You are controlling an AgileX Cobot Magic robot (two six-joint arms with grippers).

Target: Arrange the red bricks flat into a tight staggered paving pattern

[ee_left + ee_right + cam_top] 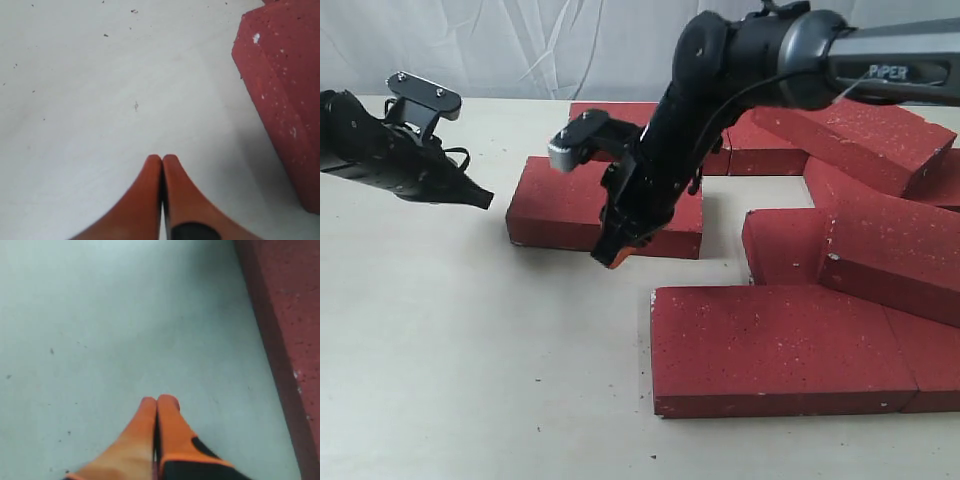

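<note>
Bricks (790, 250): red, spread over the centre and right of the table (470, 350); several at the right rest tilted on their neighbours.
Lone brick (565, 205): flat, left of the others and apart from them.
Near brick (770, 345): flat, closest to the front, right of centre.
Left gripper (482, 200): I hold it over bare table just left of the lone brick; my fingers (145, 200) are pressed together with nothing between them.
Right gripper (613, 258): I reach across the middle to the lone brick's near side, about halfway along; my fingers (142, 435) are pressed together and empty, the tip over bare table just beside the brick's side. I cannot tell whether it touches.
</note>
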